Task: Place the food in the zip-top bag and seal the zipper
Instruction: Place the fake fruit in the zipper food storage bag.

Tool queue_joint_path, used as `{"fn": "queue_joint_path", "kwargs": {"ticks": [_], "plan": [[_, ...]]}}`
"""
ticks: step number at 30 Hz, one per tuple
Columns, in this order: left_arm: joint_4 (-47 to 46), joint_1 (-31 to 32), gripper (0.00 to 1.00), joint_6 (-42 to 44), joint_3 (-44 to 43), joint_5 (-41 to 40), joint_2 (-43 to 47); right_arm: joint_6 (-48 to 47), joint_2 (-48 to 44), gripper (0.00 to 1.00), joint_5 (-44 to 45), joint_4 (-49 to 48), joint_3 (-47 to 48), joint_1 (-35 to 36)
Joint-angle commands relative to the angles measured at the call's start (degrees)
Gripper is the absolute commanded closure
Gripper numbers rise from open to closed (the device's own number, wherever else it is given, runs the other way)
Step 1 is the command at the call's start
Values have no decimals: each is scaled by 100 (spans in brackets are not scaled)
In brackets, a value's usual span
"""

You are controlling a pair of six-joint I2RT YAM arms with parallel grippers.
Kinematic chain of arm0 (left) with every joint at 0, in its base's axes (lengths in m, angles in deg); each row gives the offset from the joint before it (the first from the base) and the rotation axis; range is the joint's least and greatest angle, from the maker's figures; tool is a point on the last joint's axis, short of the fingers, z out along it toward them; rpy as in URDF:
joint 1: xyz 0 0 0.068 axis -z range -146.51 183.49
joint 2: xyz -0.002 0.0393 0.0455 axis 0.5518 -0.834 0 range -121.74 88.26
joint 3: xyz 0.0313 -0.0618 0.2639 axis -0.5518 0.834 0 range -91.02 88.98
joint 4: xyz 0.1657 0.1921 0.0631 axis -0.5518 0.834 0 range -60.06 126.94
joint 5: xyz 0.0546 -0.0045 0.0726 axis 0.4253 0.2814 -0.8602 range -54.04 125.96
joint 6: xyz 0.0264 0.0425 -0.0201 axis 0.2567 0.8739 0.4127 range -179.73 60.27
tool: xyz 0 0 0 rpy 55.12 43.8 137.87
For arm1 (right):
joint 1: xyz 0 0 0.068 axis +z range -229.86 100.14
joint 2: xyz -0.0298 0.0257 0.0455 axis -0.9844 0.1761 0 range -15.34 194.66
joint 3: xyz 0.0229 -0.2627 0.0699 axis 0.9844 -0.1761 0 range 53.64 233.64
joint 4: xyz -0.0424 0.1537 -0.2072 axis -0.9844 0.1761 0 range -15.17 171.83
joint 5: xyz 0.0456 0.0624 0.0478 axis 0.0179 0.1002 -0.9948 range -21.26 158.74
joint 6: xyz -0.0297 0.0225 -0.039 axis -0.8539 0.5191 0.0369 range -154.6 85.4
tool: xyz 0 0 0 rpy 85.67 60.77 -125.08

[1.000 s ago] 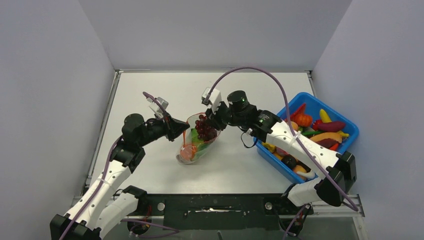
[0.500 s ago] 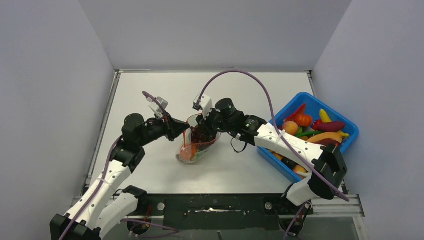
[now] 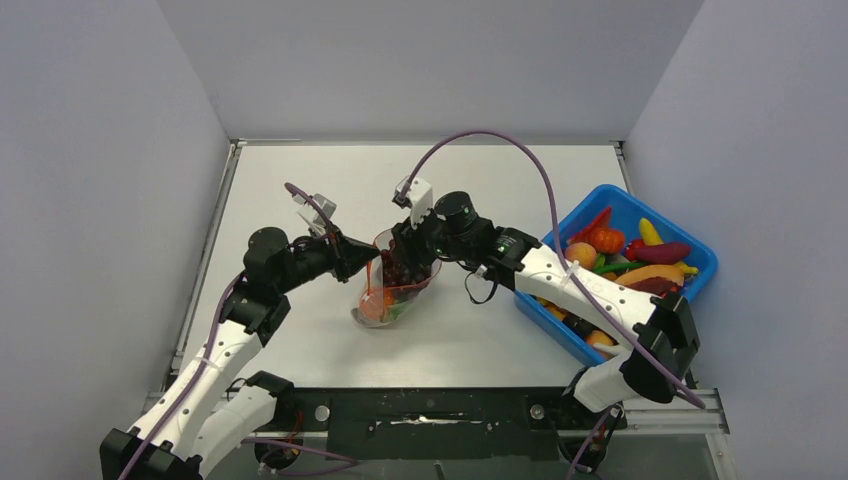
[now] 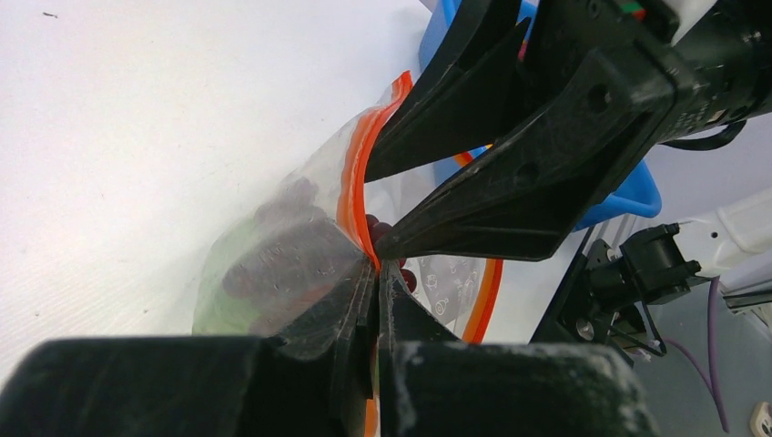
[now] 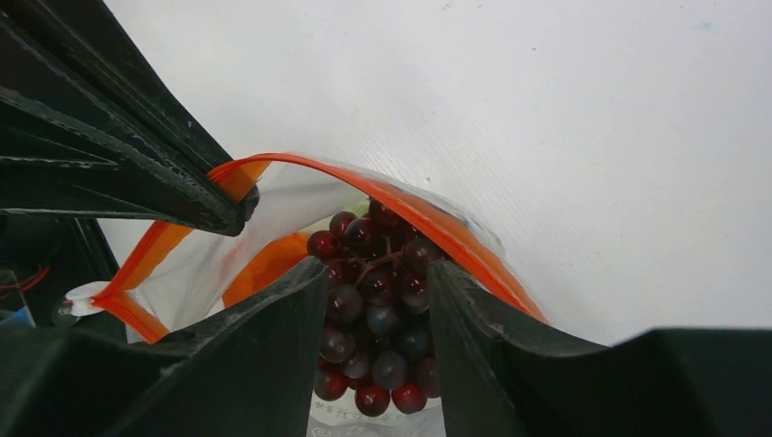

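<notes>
The clear zip-top bag (image 3: 395, 292) stands on the table with its mouth up and open. My left gripper (image 3: 366, 259) is shut on the orange-red zipper strip (image 4: 350, 182) at the bag's left edge, its jaw tips (image 4: 376, 264) pinched on the strip. My right gripper (image 3: 404, 262) reaches down into the bag mouth and is partly open over the dark purple grapes (image 5: 373, 309), which sit between its fingers (image 5: 273, 337). Green lettuce (image 4: 214, 282) and an orange piece (image 5: 264, 269) lie inside the bag. The zipper (image 5: 455, 237) curves around the right gripper.
A blue plastic bin (image 3: 640, 196) holding several more toy fruits and vegetables stands at the right, beside the right arm. Grey walls close in the table at the left, back and right.
My right gripper has moved left and down, reaching over the grapes in the bag's mouth. The left gripper and the bag have stayed where they were.
</notes>
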Motion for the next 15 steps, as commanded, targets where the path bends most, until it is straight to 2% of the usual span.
{"fn": "queue_joint_path", "kwargs": {"ticks": [1,4,7,15], "plan": [[-482,20,100,-17,-87,37,117,297,-394,61,90,-81,283,23],[-522,15,100,-22,-71,49,92,467,-367,71,-6,-183,210,20],[-540,19,100,-26,-69,61,97,620,-311,75,51,-443,-24,23],[-558,19,100,-34,-76,43,146,1141,189,79,161,-920,-389,30]]}}
